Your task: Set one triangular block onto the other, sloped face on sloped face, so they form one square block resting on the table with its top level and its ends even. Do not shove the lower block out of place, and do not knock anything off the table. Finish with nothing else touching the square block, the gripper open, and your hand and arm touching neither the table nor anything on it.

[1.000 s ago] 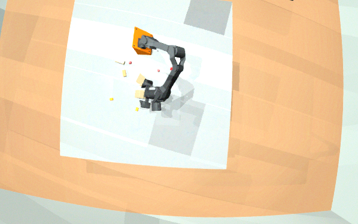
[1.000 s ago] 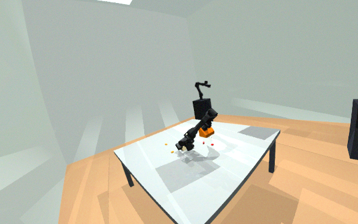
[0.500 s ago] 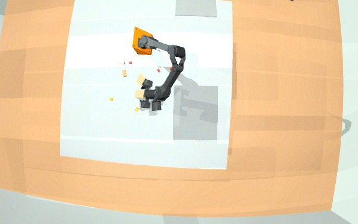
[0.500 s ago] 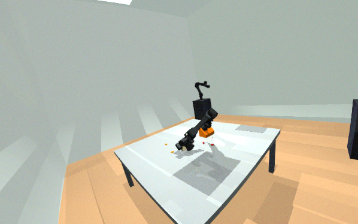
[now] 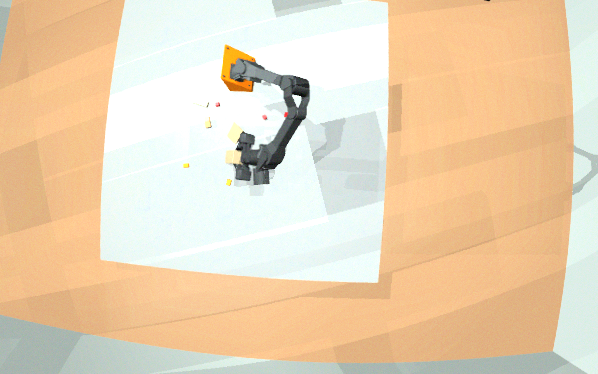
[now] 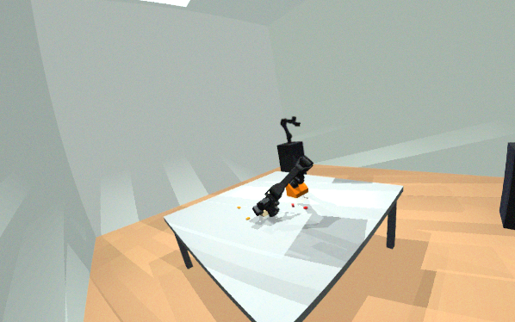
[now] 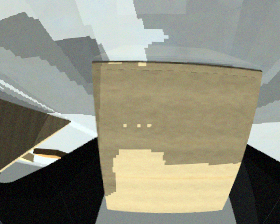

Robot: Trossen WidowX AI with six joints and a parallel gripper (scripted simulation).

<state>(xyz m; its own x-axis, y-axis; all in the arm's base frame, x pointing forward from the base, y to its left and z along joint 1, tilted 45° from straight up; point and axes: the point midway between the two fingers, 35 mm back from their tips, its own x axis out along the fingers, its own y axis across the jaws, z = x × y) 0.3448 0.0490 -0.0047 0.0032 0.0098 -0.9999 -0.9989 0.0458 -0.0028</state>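
- Pale wood block [image 5: 233, 157] [image 6: 265, 213] [image 7: 171, 115], probably light and stiff; flat opposite sides suit the pads.
- Gripper [image 5: 243, 156] [image 6: 265, 209] [image 7: 168, 141] clamps it, fingers part-open.
- Sloped faces might slide under a squeeze.

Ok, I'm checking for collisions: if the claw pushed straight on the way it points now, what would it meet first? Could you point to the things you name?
Probably the pale block [image 5: 233, 157] [image 7: 176, 185] already between the claw's [image 5: 243, 156] fingers; past that, likely the tabletop [image 5: 167, 220] [image 6: 230, 245], though depth is hard to judge.
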